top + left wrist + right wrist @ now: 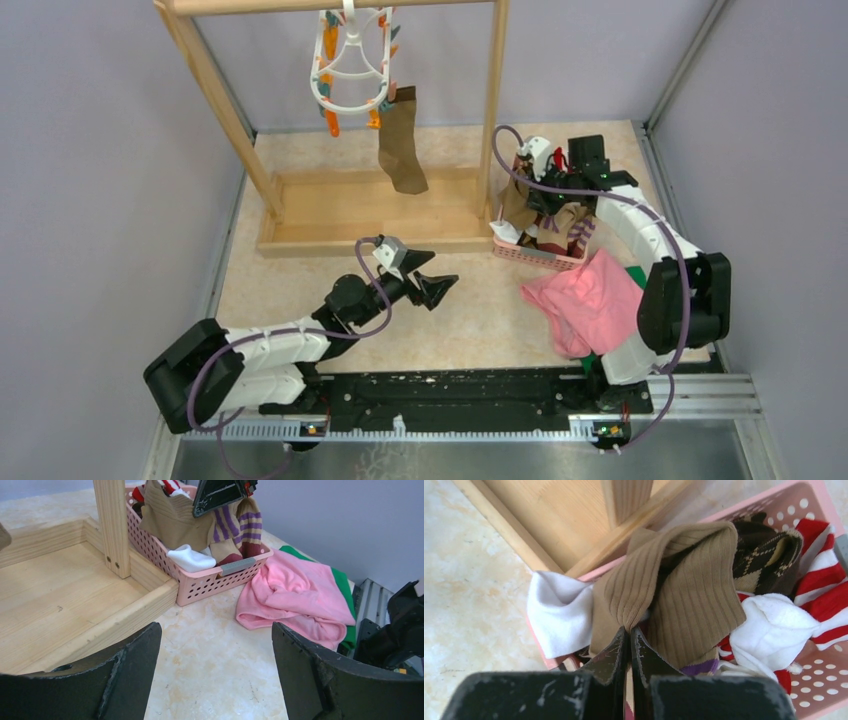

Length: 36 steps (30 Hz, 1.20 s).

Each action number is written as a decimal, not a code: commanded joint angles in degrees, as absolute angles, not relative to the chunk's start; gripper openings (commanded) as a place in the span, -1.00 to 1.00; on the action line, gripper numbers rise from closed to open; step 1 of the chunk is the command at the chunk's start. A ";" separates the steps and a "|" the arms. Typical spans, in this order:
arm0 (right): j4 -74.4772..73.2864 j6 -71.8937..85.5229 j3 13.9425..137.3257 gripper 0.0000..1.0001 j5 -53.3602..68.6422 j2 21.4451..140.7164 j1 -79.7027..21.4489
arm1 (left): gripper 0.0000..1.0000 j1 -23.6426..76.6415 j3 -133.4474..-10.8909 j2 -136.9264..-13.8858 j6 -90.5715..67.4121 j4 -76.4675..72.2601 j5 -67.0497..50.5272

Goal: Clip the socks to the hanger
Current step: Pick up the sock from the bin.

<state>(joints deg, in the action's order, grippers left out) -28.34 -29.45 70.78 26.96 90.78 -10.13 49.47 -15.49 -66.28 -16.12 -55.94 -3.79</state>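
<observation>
The white hanger (350,60) with orange and teal clips hangs from the wooden rail, and one olive-brown sock (402,140) is clipped to it. More socks lie heaped in a pink basket (824,690): a tan ribbed sock (689,590), a white sock (559,610), an argyle sock (769,550) and a red-and-white striped one (824,575). My right gripper (630,630) is shut, its tips pinching a fold of the tan ribbed sock over the basket. My left gripper (215,630) hovers open above bare tabletop, nothing between its fingers.
The wooden rack's base tray (330,215) and right post (112,525) stand just left of the basket (540,258). A pink cloth (590,300) on a green cloth (342,582) lies right of the left gripper (440,285), beside the right arm.
</observation>
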 commanded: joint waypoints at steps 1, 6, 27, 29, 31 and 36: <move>-29.62 -31.53 72.01 -1.00 32.99 83.71 -9.84 | 0.73 49.31 -14.54 -62.86 -18.69 -61.62 -6.54; -32.30 -31.18 73.94 -1.00 43.43 78.50 -6.46 | 0.73 49.24 -15.90 -61.98 -17.89 -61.17 -10.11; -47.58 -32.84 83.72 -1.00 86.84 75.36 -9.22 | 0.98 49.31 -18.34 -70.40 -0.71 -77.03 -23.33; -46.97 -32.75 83.20 -1.00 87.13 75.41 -10.24 | 0.98 49.32 -18.54 -74.24 -7.75 -83.20 -21.37; -46.00 -32.36 82.38 -1.00 87.34 75.40 -10.79 | 0.96 49.31 -18.62 -77.26 -14.68 -87.47 -19.21; -45.38 -32.24 81.46 -1.00 88.28 75.69 -12.25 | 0.77 49.88 -19.44 -83.32 -21.18 -93.12 -15.50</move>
